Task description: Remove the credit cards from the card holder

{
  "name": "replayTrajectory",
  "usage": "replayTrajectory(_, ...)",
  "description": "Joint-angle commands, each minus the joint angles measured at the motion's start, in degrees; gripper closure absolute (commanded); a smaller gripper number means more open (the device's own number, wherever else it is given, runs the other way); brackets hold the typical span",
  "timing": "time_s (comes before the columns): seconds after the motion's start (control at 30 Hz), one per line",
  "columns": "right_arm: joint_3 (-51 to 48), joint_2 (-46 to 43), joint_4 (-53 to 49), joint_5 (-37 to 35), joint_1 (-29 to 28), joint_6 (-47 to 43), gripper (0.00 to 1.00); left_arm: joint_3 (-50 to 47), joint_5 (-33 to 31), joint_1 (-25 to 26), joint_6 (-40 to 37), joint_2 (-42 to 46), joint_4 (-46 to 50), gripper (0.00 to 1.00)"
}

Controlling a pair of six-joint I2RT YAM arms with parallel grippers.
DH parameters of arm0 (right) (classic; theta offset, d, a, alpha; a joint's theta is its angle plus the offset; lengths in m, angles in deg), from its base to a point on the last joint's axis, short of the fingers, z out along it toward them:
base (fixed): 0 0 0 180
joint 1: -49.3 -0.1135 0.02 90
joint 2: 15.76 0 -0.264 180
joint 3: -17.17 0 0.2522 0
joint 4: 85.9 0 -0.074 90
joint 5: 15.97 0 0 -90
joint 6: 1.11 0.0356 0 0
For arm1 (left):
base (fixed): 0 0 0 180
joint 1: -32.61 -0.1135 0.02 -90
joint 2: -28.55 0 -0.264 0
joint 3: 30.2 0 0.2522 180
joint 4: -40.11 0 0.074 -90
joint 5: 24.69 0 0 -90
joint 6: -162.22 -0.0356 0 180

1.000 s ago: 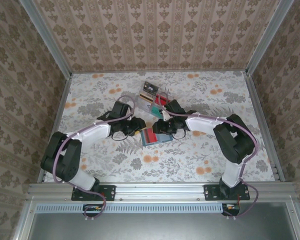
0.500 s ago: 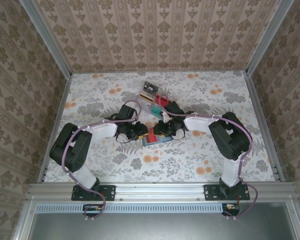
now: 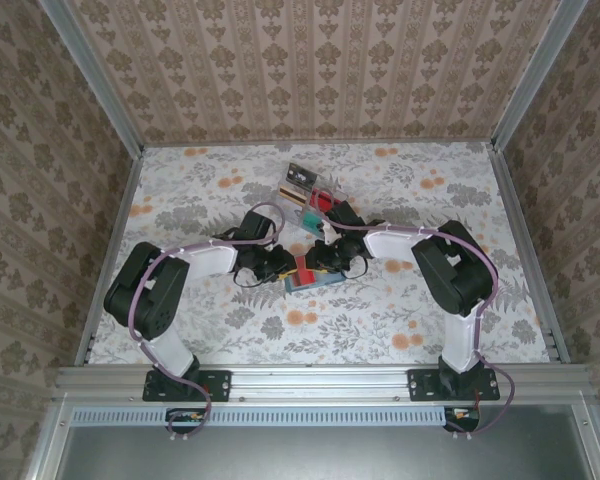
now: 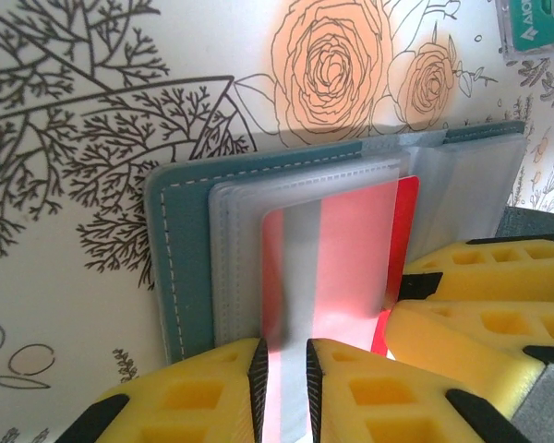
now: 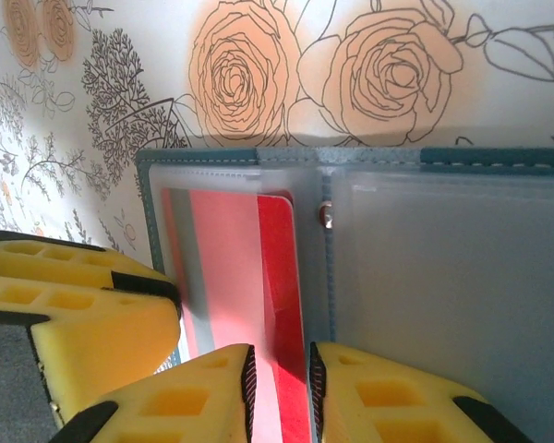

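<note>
The slate-blue soft folding card holder [image 3: 315,281] lies open near the middle of the flower-printed worktop [image 3: 180,190], right between the tips of the two arms. On the left, the left arm's yellow foam-padded fingers [image 3: 283,266] reach to its left-hand panel. Seen from that wrist, they stand only a narrow slit apart, and the edge of a cloudy clear plastic sleeve [image 4: 295,277] runs into the slit. I cannot tell whether the pads actually bite on it. Inside the sleeve sits a red plastic credit card [image 4: 406,226], with one long edge poking out past the sleeve. The right arm's yellow fingers [image 3: 318,262] sit just beside the left ones. They too are barely apart, with the red card's end running between them, and again I cannot say whether they grip it. Farther back on the worktop stands a clear plastic compartment tray [image 3: 325,190] with other cards [image 3: 298,181] in it, apart from the holder.
</note>
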Motion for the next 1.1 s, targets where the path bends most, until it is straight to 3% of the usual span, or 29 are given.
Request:
replayTrajectory(0.0,0.79,1.56,-1.84,0.76,0.15,-1.22,0.73,-1.14,-2.07,0.38,-1.58,-1.56,1.63,0.77)
replayTrajectory(0.53,-6.47,-6.87,6.63,1.4,2.65,1.38,0.97,-3.71,-3.52,-0.93,-3.99,0.7,3.57,0.73)
replayTrajectory(0.8,-10.54,-10.96,10.07,0.83,4.86,0.58,1.0,-2.7,-2.39,-1.46,-4.76,1.54,2.4,0.71)
replayTrajectory(1.07,-14.67,-17.25,15.41,5.04,7.64,-0.83,1.0,-0.6,2.32,-2.04,-4.62,7.07,-3.15,0.57)
